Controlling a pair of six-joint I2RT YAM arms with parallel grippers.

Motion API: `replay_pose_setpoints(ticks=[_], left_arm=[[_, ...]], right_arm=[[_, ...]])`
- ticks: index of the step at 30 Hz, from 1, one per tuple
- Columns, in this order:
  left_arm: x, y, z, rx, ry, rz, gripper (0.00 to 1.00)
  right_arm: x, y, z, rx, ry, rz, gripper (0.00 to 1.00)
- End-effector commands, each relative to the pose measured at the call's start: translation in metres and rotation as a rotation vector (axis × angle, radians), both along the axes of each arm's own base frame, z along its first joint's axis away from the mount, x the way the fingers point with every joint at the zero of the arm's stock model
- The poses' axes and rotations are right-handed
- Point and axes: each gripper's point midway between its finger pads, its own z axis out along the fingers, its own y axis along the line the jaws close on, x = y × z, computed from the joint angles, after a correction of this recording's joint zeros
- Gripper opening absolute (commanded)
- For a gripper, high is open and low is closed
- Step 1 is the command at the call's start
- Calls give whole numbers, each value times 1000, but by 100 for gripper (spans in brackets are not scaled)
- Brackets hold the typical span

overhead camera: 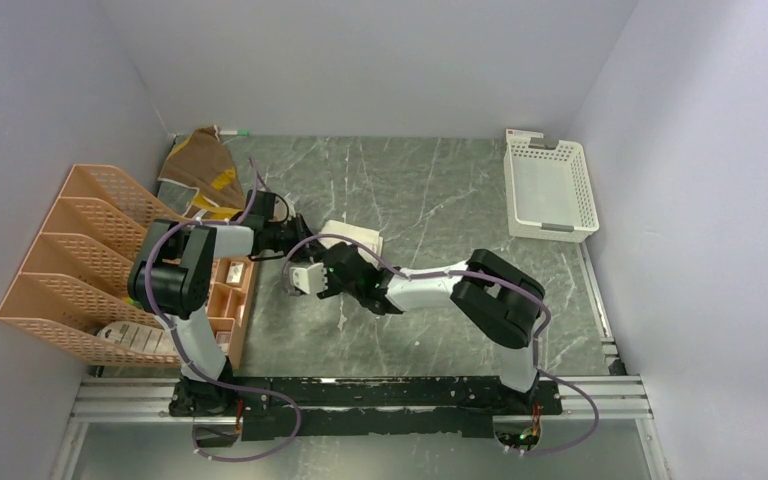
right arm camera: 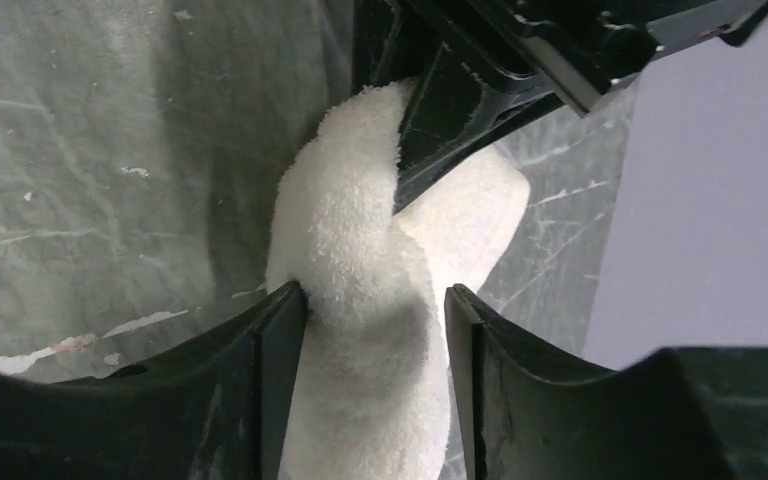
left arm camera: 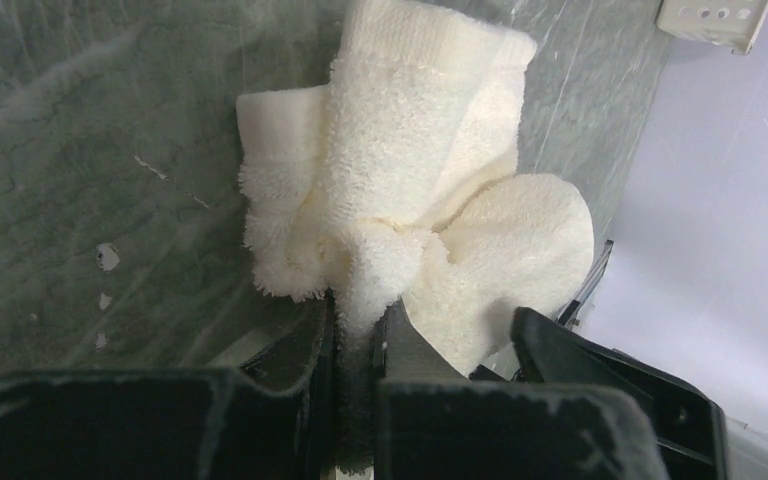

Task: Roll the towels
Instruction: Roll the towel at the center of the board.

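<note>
The cream towel [left arm camera: 400, 170] is lying bunched on the table [overhead camera: 430, 190], a bit left of its middle, w/ one folded band running over the top and a rounded lobe spilling out to the side. Its long axis is running approx left-right across the table. The pinched end is facing the left edge, and the free banded end is pointing twd the right edge and the white basket [overhead camera: 550, 185]. The L gripper [left arm camera: 360, 312] is pointing in from the left and clamping a gathered fold of that end tight btw its fingers [left arm camera: 305, 340], jaws nearly together on the cloth. The R gripper [right arm camera: 375, 295] is facing the same bunch from the near-right side, jaws standing apart on either side of a thick twist of cloth. Both fingers are right up against the cloth, but not actually squeezing it. The two grippers are sitting v. close together at the towel. The brown towel [overhead camera: 200, 165], w/ mustard patches, is lying in a crumpled heap at the far-left corner, well apart from the cream one, its long axis running far-to-near w/ the peak pointing at the far edge. It's sitting just beside the far end of the orange rack [overhead camera: 70, 260], which is standing along the left edge. The basket is sitting near the far-right corner.
</note>
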Motion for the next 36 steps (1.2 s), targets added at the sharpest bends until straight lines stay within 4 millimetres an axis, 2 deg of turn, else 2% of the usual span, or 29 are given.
replay_pose_setpoints(ticks=[1,2,3,4,5,6,9,10,14,15,17,21,22,25,31,36], left_arm=[[-5,-2,0,-16,35,-30,7],[-5,-2,0,-17,35,-28,7],[-4,-2,0,-18,33,-27,7],[-4,-1,1,-18,33,-26,7],[-4,-1,1,-19,31,-24,7],[-3,-1,2,-19,30,-20,7],[0,3,7,-13,17,0,7],[2,5,10,-4,7,10,10],[10,11,32,16,-64,45,47],[12,12,39,22,-80,53,54],[16,17,50,38,-109,75,66],[21,26,64,52,-137,120,70],[22,27,67,50,-147,126,70],[22,26,68,45,-158,119,70],[17,28,57,63,-136,113,70],[9,40,55,125,-147,143,71]], right_arm=[[1,-6,-17,-9,134,-14,47],[0,-7,-20,-4,166,-16,41],[-1,-8,-21,3,193,-18,30],[-1,-9,-22,11,220,-22,13],[0,-10,-22,21,242,-26,4],[0,-10,-21,34,261,-26,0],[3,-10,-11,117,337,-21,0],[5,-10,-6,152,369,-20,0],[22,-18,19,301,522,-23,0],[29,-18,29,336,559,-20,0],[37,-21,36,367,647,-13,0],[49,-24,40,395,845,10,0],[50,-24,29,396,915,17,0],[52,-21,16,414,1059,49,0],[47,-16,-21,380,1271,49,0],[33,-16,-32,360,1364,82,0]])
